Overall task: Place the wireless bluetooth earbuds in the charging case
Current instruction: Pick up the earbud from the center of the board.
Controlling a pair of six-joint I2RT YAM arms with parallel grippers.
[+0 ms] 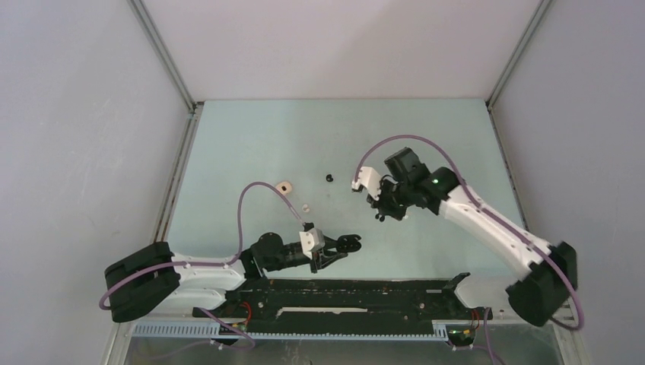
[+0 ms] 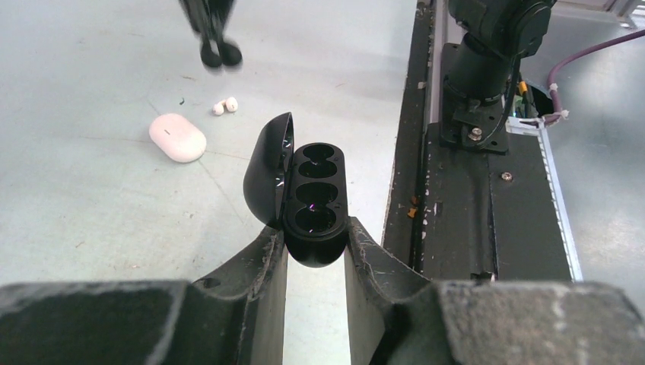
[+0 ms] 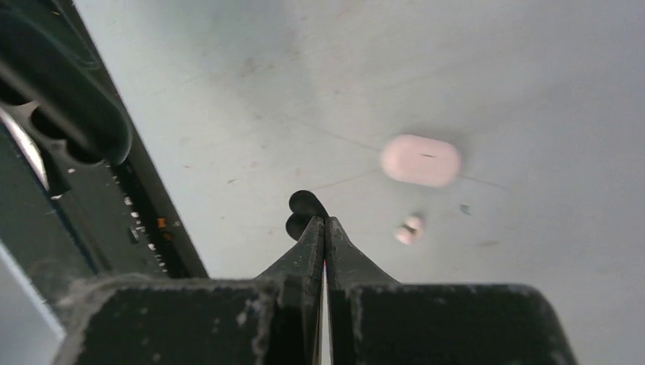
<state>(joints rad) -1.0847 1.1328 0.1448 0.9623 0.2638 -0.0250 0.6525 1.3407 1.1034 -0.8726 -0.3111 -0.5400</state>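
My left gripper (image 1: 340,246) (image 2: 316,242) is shut on the near end of a black charging case (image 2: 313,190), held with its lid open to the left and its cavities empty. The case also shows in the top view (image 1: 351,242) and at the upper left of the right wrist view (image 3: 72,103). My right gripper (image 1: 380,214) (image 3: 325,225) is shut on a small black earbud (image 3: 303,211) and hangs above the table, beyond the case. A second black earbud (image 1: 329,177) lies on the table. One pale earbud lies beside a closed pink case (image 2: 177,138) (image 3: 420,160).
The black rail (image 1: 342,293) and the arm bases run along the near edge; the right arm's base (image 2: 487,53) stands to the right of the held case. Grey walls close in the table (image 1: 251,144) on three sides.
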